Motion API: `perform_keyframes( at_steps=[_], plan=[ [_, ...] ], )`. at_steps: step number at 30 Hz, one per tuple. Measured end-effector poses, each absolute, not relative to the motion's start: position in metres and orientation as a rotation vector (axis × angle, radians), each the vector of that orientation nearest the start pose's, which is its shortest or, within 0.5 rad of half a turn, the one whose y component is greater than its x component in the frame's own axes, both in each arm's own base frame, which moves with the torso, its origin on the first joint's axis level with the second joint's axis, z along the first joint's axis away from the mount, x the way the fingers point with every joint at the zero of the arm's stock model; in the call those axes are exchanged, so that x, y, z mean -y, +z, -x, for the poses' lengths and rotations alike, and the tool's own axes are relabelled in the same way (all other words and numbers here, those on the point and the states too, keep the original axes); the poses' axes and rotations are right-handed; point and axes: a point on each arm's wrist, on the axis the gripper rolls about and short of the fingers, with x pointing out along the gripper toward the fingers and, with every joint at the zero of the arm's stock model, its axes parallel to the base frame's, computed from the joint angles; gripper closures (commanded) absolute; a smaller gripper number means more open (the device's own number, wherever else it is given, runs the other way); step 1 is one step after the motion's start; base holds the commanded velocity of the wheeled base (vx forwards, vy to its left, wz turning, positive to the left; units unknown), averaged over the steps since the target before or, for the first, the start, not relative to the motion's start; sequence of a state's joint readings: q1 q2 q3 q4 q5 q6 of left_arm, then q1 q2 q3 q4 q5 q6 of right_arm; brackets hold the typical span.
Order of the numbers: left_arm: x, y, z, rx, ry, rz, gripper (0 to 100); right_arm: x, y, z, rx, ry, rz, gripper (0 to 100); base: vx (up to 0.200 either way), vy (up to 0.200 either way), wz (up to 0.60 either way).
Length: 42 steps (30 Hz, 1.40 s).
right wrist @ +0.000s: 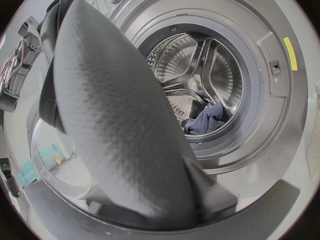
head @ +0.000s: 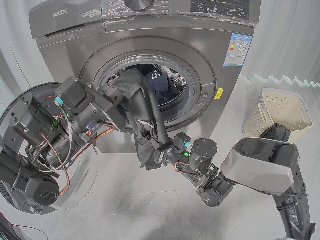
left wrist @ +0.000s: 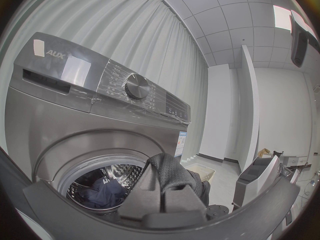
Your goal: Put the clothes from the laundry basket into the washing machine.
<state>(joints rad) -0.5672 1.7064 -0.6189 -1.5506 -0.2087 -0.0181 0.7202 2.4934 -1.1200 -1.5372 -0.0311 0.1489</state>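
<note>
Head view, step in hand: loading. The dark garment (head: 146,117) is slung between both claws right at the mouth of the washing machine (head: 186,40). Its top is at the rim, and most of it hangs outside.
Next move: probably both arms need to carry the cloth forward through the opening and let go once it is past the rim. The dangling tail looks likely to catch on the lower lip.
Room: pale pleated curtains (head: 290,34) hang behind the machine and to its sides.
Floor (head: 133,204): grey, smooth and slightly glossy. It carries the machine and the basket.
Washing machine: grey front-loader with a steel drum (right wrist: 200,70).
Door (head: 85,177): swung fully open on the robot's left.
Dark garment: draped from the rim down across the lower front, with loose folds hanging below the right claw.
Laundry basket (head: 263,117): cream and perforated, on the floor near the machine's right side. Whether more clothes lie in it cannot be told.
Navy garment (head: 163,84): already inside, low in the drum.
Left claw (head: 115,92): at the rim on the left, pinched on the garment's upper end.
Right claw (head: 162,148): lower, in front of the machine, seemingly clamped on the garment's lower end.
</note>
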Motion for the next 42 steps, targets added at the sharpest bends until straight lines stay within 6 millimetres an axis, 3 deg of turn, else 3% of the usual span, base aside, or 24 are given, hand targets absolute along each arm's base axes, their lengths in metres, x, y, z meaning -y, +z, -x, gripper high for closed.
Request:
perform_keyframes(
  at_steps=[13, 24, 31, 42],
  plan=[
    [0.141, 0.216, -0.245, 0.432, -0.711, 0.091, 100, -0.262, 0.061, -0.317, 0.046, 0.634, -0.207, 100, 0.000, 0.000, 0.00],
    [0.138, 0.204, -0.245, 0.381, -0.708, 0.082, 100, -0.224, 0.109, -0.281, 0.067, 0.617, -0.229, 100, 0.000, 0.000, 0.00],
    [0.137, 0.186, -0.247, 0.310, -0.710, 0.069, 100, -0.209, 0.132, -0.279, 0.124, 0.590, -0.249, 100, 0.000, 0.000, 0.00],
    [0.135, 0.141, -0.249, 0.131, -0.737, 0.029, 100, -0.207, 0.152, -0.280, 0.194, 0.588, -0.274, 100, 0.000, 0.000, 0.00]
  ],
)
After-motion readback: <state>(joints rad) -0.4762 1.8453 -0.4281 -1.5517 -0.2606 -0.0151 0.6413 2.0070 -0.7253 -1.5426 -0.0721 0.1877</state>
